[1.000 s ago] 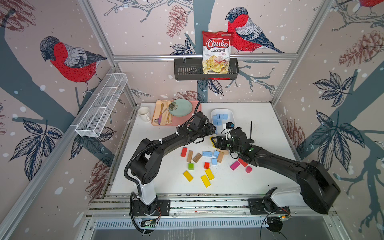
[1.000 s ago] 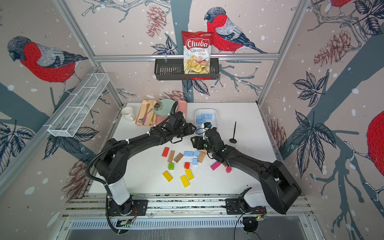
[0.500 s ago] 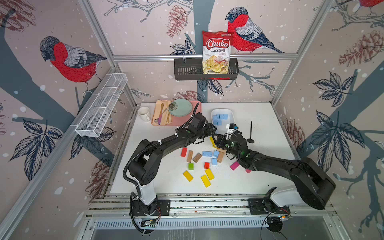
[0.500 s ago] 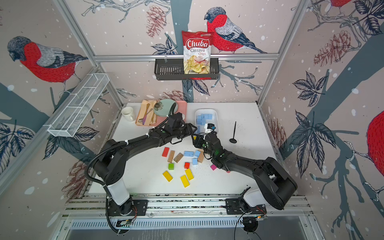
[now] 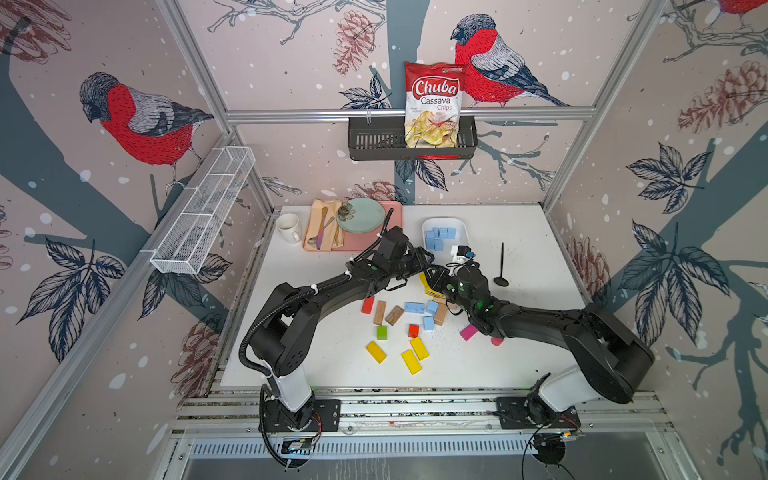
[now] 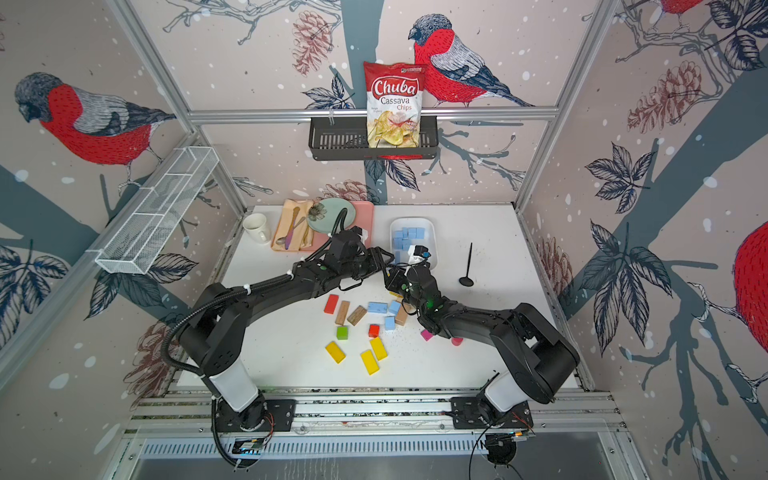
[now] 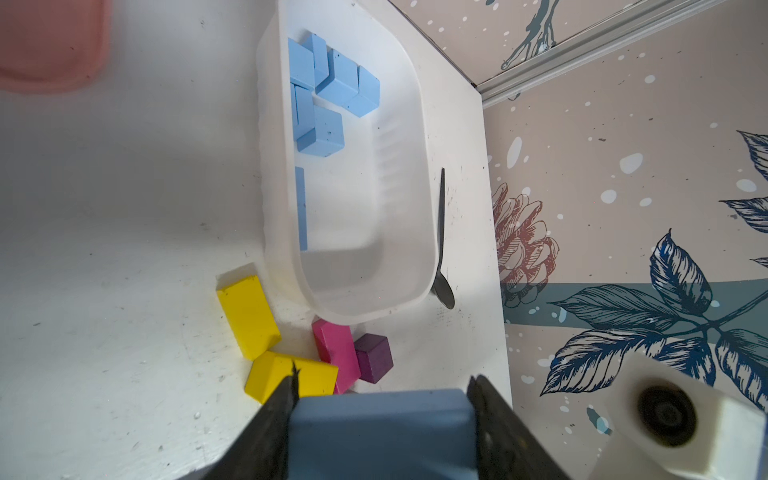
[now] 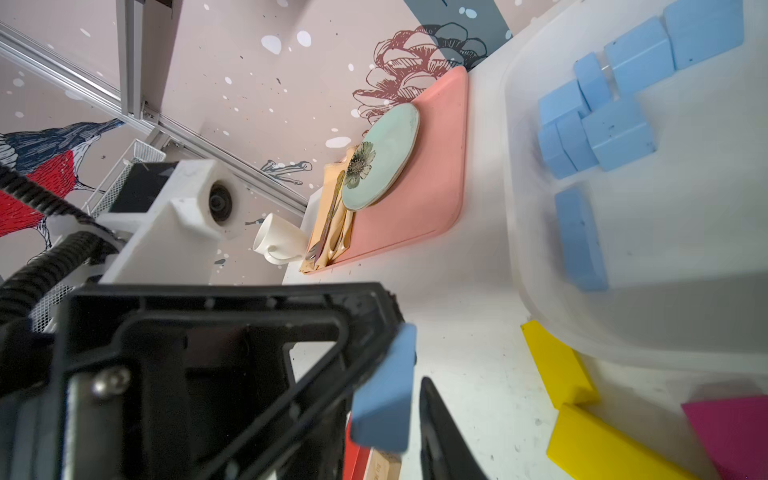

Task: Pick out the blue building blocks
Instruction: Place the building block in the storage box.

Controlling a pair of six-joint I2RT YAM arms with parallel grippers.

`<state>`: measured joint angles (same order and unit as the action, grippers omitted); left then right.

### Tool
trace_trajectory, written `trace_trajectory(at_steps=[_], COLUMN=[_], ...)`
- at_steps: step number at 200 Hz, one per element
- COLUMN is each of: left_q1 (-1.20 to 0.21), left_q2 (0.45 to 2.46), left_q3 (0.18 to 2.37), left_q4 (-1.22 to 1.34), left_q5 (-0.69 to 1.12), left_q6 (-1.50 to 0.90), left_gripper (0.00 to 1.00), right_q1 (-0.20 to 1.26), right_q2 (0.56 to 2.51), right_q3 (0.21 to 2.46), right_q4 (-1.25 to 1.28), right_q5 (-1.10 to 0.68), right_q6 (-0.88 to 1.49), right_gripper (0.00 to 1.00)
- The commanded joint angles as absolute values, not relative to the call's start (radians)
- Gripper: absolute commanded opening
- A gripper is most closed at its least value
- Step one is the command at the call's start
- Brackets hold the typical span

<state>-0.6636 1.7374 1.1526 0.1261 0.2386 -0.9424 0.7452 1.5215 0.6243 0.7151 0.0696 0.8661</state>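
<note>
Several blue building blocks (image 5: 438, 239) (image 6: 407, 239) lie in the white tray (image 5: 444, 219) at the back, also shown in the left wrist view (image 7: 328, 91) and the right wrist view (image 8: 602, 120). Three more blue blocks (image 5: 414, 307) (image 6: 389, 323) lie loose in the middle of the table. My left gripper (image 5: 426, 262) (image 7: 385, 378) is shut on a blue block (image 7: 382, 436) (image 8: 386, 395) just short of the tray's near end. My right gripper (image 5: 435, 278) sits close beside it. Both of its fingers (image 8: 440, 432) show, one on each side of that held block.
Yellow blocks (image 7: 249, 316), a magenta block (image 7: 334, 353) and a purple block (image 7: 374, 357) crowd the tray's near end. Red, green, brown and yellow blocks (image 5: 415, 359) are scattered mid-table. A black spoon (image 5: 500, 266) lies right of the tray. A pink mat (image 5: 395, 212) with a plate and a mug (image 5: 289, 226) are at the back left.
The right forearm has dropped lower over the table, while its gripper has stayed beside the left one. The left arm has hardly moved and keeps its blue block.
</note>
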Motion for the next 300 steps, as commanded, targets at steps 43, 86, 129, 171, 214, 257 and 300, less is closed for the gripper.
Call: trace_trajectory(at_steps=[43,86,129,171,214,257,300], left_q1=[-0.663,-0.663,-0.663,-0.654,-0.637,-0.636,-0.636], left_q2=[1.709,1.702,1.696,1.657,1.565,1.469,1.375], left_q3=[1.124,1.111,1.112,1.113,1.111,1.078,1.006], left_q4=[0.216,0.232,0.232,0.209,0.131,0.078,0.095], left_q5=[0.268,0.271,0.262,0.219,0.127,0.084,0.107], left_q6=[-0.994,-1.004,-0.995,-0.947,-0.792,-0.608,-0.493], left_gripper=[0.47,0.49,0.59,0.85,0.99,0.99,0.99], right_q1=[0.747,0.746,0.736,0.696,0.569,0.388,0.230], right_q2=[1.570,1.577,1.560,1.518,1.428,1.451,1.620], right_q3=[0.654,0.666,0.668,0.672,0.724,0.962,1.177], right_q4=[0.801,0.790,0.762,0.714,0.498,0.028,-0.292], right_q5=[0.100,0.103,0.101,0.048,-0.090,-0.272,-0.529], right_q6=[0.897,0.895,0.865,0.799,0.648,0.355,0.170], right_gripper=[0.20,0.09,0.03,0.00,0.00,0.00,0.00])
